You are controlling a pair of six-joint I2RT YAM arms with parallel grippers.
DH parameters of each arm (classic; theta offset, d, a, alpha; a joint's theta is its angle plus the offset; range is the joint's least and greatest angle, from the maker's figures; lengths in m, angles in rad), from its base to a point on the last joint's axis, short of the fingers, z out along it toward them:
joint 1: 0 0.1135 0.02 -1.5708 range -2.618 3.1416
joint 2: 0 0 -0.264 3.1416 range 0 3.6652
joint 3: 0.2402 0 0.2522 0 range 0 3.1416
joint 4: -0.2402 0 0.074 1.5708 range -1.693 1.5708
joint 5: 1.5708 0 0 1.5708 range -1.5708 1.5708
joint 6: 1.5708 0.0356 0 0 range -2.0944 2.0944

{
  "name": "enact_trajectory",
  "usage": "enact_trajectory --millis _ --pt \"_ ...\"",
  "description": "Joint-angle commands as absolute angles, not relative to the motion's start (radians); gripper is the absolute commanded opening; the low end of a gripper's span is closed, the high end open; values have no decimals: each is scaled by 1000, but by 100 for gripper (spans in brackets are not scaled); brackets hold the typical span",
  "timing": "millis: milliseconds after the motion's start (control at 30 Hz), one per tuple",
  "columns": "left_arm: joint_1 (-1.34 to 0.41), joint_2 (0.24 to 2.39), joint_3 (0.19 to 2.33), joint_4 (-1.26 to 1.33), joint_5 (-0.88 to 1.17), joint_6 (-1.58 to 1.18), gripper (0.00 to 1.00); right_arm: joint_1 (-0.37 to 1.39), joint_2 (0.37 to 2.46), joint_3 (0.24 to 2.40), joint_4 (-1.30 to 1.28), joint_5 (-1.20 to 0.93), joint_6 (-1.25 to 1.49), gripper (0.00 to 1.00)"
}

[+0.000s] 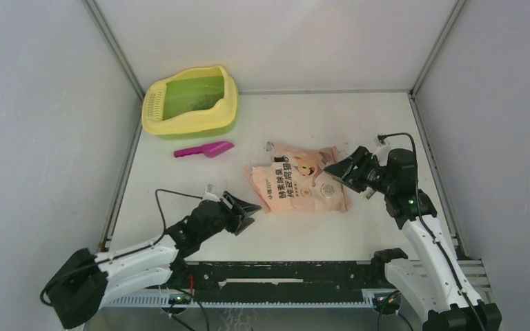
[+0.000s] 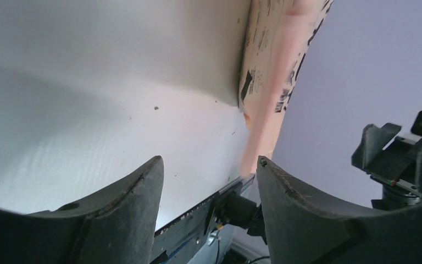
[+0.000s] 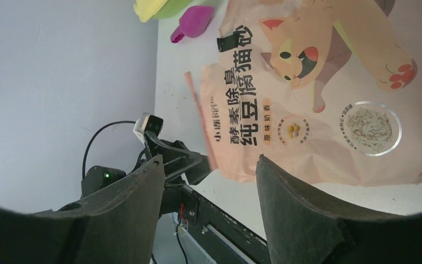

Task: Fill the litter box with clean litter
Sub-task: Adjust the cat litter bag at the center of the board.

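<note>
Smooth plastic litter box [image 1: 200, 125], glossy plastic scoop [image 1: 205, 149], bag [image 1: 303, 185] perhaps matt film, table [image 1: 317, 234] matt white

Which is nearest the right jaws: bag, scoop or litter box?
The pink-orange printed bag, right beside them; the magenta scoop and litter box lie farther off, back left.

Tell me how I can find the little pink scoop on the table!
Find the big yellow litter box in the far left corner of the table. The scoop lies just in front of it. It is small, bright magenta, with a handle, unlike the pale pink-orange bag to its right.
</note>
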State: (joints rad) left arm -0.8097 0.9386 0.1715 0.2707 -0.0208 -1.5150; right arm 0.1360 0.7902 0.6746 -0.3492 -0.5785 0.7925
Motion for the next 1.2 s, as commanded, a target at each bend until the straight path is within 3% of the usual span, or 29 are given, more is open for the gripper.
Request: enact_trajectory --millis 0,100,333,767,1000,1033,1167 --pt "-815 755 109 118 -144 -1575 65 150 784 669 -288 -582 790 69" --pt "-815 718 105 92 -186 -1571 67 162 787 661 -272 -576 800 69" --pt "-812 879 111 299 -175 -1570 91 177 785 661 -271 -572 801 69" --pt "-790 1325 57 977 -209 -1628 95 157 770 661 -268 -608 796 69" --pt "-792 1664 79 1331 -172 -1698 94 144 771 647 -242 -634 811 69" --pt "-793 1727 82 1399 -172 -1713 98 142 771 646 -241 -637 811 69" --pt "-802 1869 135 1459 -148 -1730 100 128 771 644 -242 -652 808 69"
